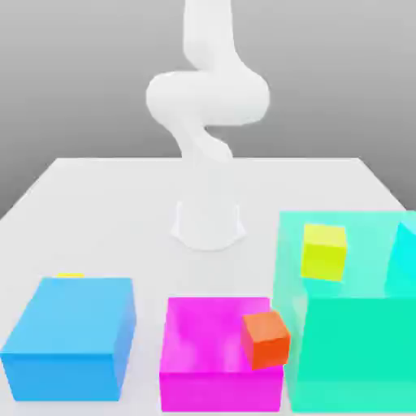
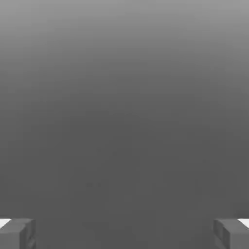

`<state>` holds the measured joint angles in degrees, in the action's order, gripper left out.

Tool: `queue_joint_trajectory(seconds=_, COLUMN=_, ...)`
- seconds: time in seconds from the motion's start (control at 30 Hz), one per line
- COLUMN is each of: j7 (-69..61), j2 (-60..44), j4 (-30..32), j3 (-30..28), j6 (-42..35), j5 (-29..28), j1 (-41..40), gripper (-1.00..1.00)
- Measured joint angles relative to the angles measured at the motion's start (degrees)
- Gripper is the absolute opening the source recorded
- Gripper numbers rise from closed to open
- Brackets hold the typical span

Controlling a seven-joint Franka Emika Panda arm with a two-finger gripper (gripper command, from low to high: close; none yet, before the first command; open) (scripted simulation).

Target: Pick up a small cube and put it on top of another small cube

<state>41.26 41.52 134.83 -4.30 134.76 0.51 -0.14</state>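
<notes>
The small cube is bright yellow and mostly hidden behind the blue box; just its top edge peeks over the box's far rim at the exterior view's left. The other small cube, orange-red, rests tilted on the near right corner of the magenta box. The white arm rises from its base at the table's middle and leaves the picture upward. In the hand view my gripper is open, its two grey fingertips far apart with nothing between them, facing a plain grey background.
A blue box stands at the exterior view's near left. A large translucent teal box fills the near right, with a lime-yellow cube and a cyan block at it. The white table stretches behind.
</notes>
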Motion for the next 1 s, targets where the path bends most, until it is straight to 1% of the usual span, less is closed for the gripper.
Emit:
queue_joint_trajectory(seconds=0.4, j7=-25.45, j2=-24.62, j4=16.08, j3=-22.45, j6=16.37, j5=3.01, j1=-1.65, gripper=0.0)
queue_joint_trajectory(seconds=0.53, j7=-35.55, j2=-34.57, j4=22.0, j3=-28.9, j6=22.81, j5=4.55, j1=-4.27, gripper=0.0)
queue_joint_trajectory(seconds=0.63, j7=-40.82, j2=-40.69, j4=26.16, j3=-32.23, j6=27.2, j5=3.38, j1=-8.25, gripper=0.0)
queue_joint_trajectory(seconds=0.7, j7=-42.79, j2=-43.19, j4=27.11, j3=-32.41, j6=29.15, j5=3.66, j1=-10.86, gripper=0.0)
queue_joint_trajectory(seconds=0.77, j7=-44.59, j2=-45.07, j4=27.04, j3=-31.27, j6=30.57, j5=5.47, j1=-10.55, gripper=0.0)
queue_joint_trajectory(seconds=0.87, j7=-47.98, j2=-47.78, j4=26.49, j3=-28.86, j6=32.44, j5=9.84, j1=-11.89, gripper=0.0)
queue_joint_trajectory(seconds=1.0, j7=-53.32, j2=-51.42, j4=25.55, j3=-23.62, j6=34.75, j5=17.04, j1=-15.39, gripper=0.0)
